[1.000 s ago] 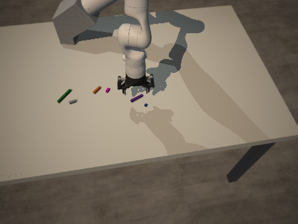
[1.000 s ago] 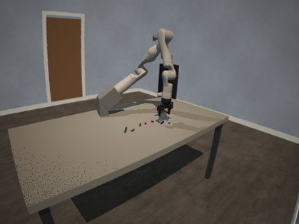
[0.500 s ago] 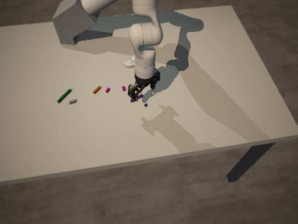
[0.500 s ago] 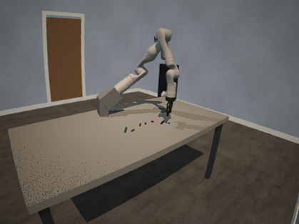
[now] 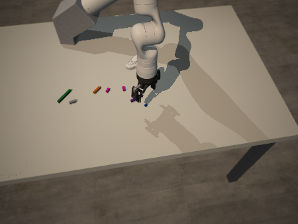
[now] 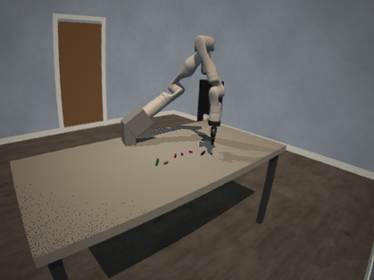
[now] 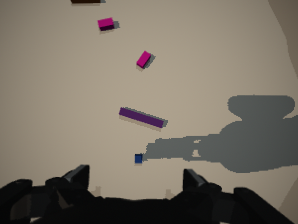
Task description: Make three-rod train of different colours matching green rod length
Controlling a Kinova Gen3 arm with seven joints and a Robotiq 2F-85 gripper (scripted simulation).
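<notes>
My gripper (image 5: 146, 94) (image 6: 213, 144) (image 7: 136, 177) is open and empty above the table. In the wrist view the blue rod (image 5: 146, 105) (image 6: 211, 154) (image 7: 138, 158) lies just beyond the gap between its fingertips. The purple rod (image 5: 132, 100) (image 6: 202, 152) (image 7: 141, 117) lies near the blue one, apart from it, partly hidden by a finger in the top view. Two magenta rods (image 5: 124, 88) (image 7: 144, 59) (image 5: 108, 89) (image 7: 106, 24) lie apart, turned differently. The orange rod (image 5: 97, 89) (image 6: 174, 155) lies left of them. The green rod (image 5: 64, 95) (image 6: 157, 162) and grey rod (image 5: 73, 101) (image 6: 165, 162) lie separately, farthest left.
The rods lie spread on the pale table (image 5: 99, 132) (image 6: 95, 185). The robot's grey base block (image 5: 73, 21) (image 6: 136, 125) stands at the back left. Shadows of the arm cross the table around and to the right of the blue rod. The table's front edge is well away from the rods.
</notes>
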